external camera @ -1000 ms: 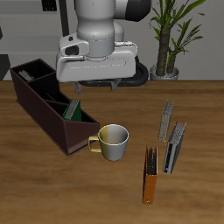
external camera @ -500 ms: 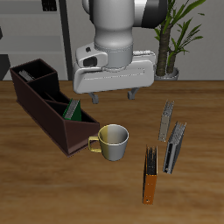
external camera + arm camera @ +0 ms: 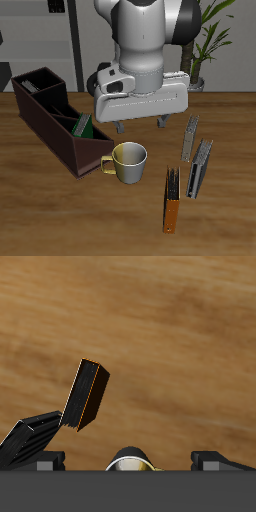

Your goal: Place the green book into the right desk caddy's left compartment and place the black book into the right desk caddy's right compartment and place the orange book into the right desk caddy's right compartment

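My gripper [image 3: 139,124] hangs open and empty over the table, high above the cream mug [image 3: 129,162]. The orange book [image 3: 172,212] stands near the table's front edge, beyond the mug from the caddy; in the wrist view the orange book [image 3: 86,394] stands ahead of my gripper [image 3: 132,459]. The right desk caddy [image 3: 55,138] is a long maroon box. The green book [image 3: 85,126] stands in its small slanted section. A dark shape with a pale edge in its large far section looks like the black book [image 3: 34,88].
Two slim grey books [image 3: 190,138] [image 3: 200,168] stand upright behind the orange book; one grey book [image 3: 28,436] shows in the wrist view. The mug [image 3: 130,461] sits directly under my hand. A potted plant [image 3: 195,75] stands at the table's back.
The arm has swung away from the caddy toward the table's front edge and the books, and come lower. The fingers stayed open. Nothing on the table moved.
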Robot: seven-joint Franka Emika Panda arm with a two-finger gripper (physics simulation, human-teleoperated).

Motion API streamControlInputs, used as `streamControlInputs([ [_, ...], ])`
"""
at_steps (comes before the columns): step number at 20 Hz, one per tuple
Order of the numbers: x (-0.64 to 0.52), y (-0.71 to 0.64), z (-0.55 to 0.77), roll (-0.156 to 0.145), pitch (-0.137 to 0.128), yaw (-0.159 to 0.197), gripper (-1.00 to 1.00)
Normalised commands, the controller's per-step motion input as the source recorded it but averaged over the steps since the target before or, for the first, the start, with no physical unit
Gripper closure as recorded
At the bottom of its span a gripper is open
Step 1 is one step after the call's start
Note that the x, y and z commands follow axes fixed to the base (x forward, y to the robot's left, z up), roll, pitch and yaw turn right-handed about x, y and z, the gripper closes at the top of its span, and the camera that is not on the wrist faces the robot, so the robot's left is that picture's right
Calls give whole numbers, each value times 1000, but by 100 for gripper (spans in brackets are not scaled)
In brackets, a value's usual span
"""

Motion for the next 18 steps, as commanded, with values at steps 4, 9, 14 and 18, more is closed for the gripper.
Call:
streamControlInputs([
  [4,194,168,-172,-1,-21,-3,-100],
  [9,79,189,-179,7,2,-24,-100],
  [14,130,189,-266,13,18,-43,-100],
  [18,112,219,-256,26,6,-20,-100],
])
